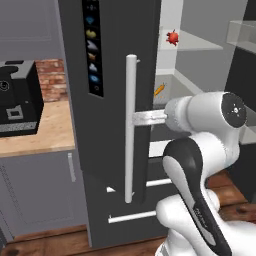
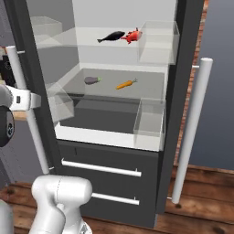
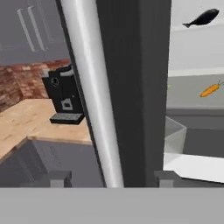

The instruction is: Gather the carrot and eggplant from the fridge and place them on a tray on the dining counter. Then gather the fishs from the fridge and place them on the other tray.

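Gripper [image 3: 109,177], fingers spread either side of the fridge [image 1: 117,60] door's handle [image 3: 94,96], not pinching it. Carrot [image 2: 126,84] and eggplant [image 2: 92,80] lie on the middle shelf beyond the open door.

Left of the hand: black coffee machine [image 3: 64,94] standing on a light wood countertop [image 3: 26,122], red brick wall [image 3: 19,83] behind, grey cabinet doors [image 3: 57,162] beneath. Up and right of the hand, on a glass shelf [image 2: 109,43]: a small red object [image 2: 132,35].
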